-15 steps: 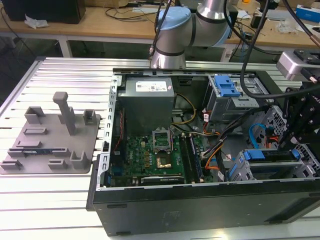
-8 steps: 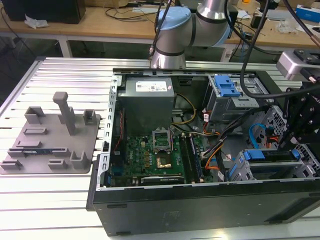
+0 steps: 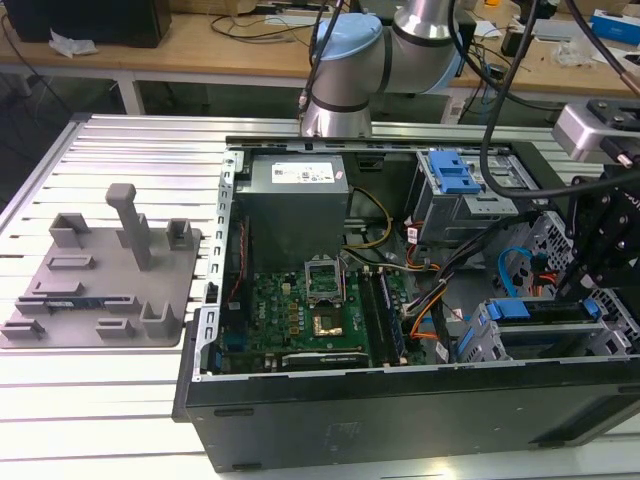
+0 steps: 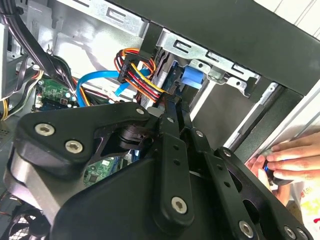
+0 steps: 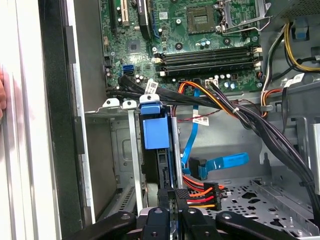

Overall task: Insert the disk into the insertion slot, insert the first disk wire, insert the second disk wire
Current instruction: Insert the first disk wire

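Observation:
The disk (image 5: 163, 167) stands edge-on in the insertion slot (image 5: 122, 150), and its blue carrier tab (image 5: 155, 131) sticks out at the slot's mouth. My gripper (image 5: 174, 194) is at the disk's rear edge, shut on the plug of a red, orange and yellow disk wire (image 5: 200, 195). The same wire bundle (image 4: 137, 75) shows in the second wrist view beyond the gripper (image 4: 172, 107). A blue flat disk wire (image 5: 220, 162) hangs loose beside the disk. In the exterior view the gripper (image 3: 588, 290) reaches into the case over the disk (image 3: 545, 312) in the slot (image 3: 480, 340).
A person's hand (image 4: 287, 157) rests outside the case wall. A thick black cable bundle (image 5: 260, 125) crosses near the slot. The motherboard (image 3: 320, 310), the power supply (image 3: 295, 200) and a larger bay with a blue latch (image 3: 455, 175) are inside the case. A grey fixture plate (image 3: 100, 280) lies on the table.

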Tool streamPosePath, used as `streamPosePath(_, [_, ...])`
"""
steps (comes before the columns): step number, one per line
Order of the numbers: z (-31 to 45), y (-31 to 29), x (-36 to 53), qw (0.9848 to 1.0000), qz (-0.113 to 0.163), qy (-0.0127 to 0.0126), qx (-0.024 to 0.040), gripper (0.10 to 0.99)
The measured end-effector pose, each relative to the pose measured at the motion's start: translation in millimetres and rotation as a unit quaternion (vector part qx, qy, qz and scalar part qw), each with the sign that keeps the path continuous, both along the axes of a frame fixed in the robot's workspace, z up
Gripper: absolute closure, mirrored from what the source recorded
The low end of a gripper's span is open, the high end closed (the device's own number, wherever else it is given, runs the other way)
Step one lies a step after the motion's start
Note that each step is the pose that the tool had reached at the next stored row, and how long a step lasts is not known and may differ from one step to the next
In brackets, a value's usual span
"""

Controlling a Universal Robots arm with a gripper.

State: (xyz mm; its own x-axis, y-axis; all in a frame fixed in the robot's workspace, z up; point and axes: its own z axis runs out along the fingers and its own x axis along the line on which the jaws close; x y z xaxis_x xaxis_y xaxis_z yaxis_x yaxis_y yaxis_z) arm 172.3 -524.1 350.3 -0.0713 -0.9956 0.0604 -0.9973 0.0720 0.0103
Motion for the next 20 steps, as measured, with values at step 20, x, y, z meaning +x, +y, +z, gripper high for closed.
streamPosePath(20, [-4.8,0.0,0.5,1.0,0.002,0.0,0.0,0.922])
